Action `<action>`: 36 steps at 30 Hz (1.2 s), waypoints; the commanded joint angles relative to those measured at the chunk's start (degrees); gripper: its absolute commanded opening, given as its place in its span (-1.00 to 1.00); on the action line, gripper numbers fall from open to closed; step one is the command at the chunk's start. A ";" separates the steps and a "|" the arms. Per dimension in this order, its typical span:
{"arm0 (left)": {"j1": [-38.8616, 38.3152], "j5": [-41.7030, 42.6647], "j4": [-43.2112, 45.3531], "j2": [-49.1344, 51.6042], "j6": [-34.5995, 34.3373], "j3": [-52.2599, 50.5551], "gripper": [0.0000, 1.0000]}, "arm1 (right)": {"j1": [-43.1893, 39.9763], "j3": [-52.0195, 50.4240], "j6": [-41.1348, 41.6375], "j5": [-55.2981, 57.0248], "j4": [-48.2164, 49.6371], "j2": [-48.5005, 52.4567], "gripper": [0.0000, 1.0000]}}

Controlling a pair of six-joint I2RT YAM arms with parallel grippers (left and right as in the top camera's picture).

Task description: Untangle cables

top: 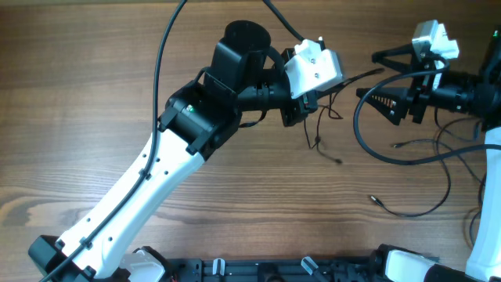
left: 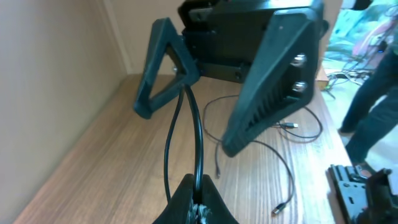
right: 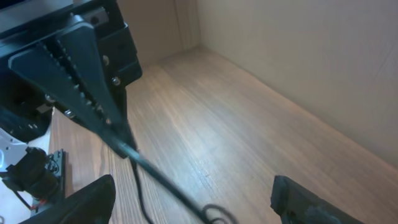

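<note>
Since both arms meet over the far-middle of the desk (top: pixel 258 211), most bare wood lies twd the left edge and far-left corner, plus a patch at the near edge btwn the bases.

2 arms: the left arm (top: pixel 133 196), bigger in view, slants from the near-left corner up to mid-desk. The right arm (top: pixel 489 219) hugs the right edge.

2 grippers, tips near each other but apart. The left gripper (left: pixel 196 200) is pressed together, pinching a thin strand of the cables (top: pixel 423 160) held off the wood. The right gripper (top: pixel 368 75) is spread wide, pointing left. That strand runs up by one finger (left: pixel 149 68); touching or not, can't tell.

Other cables lie in loose loops on the desk's right half, out to the right edge. Strand count unclear; 3 plugs (top: pixel 373 199) show from overhead.
</note>
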 commanded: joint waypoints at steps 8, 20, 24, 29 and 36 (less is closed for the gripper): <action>-1.70 6.47 0.28 -1.70 0.72 0.31 -0.81 | 0.28 0.31 0.28 -5.27 2.32 -0.28 -0.81; -1.68 4.83 -1.77 -1.70 0.31 0.28 1.00 | 0.07 0.31 53.92 27.04 31.78 -0.28 -0.91; -1.68 2.99 -2.01 -1.70 0.31 0.28 1.00 | 0.07 0.31 62.99 42.75 38.18 -0.24 -0.91; -1.68 2.05 -2.73 -1.68 0.33 0.28 1.00 | -0.52 0.31 69.20 59.69 43.98 0.20 -0.91; -1.70 2.05 -7.19 -1.68 0.33 0.28 1.00 | -6.23 0.31 69.70 60.83 48.30 3.96 -0.92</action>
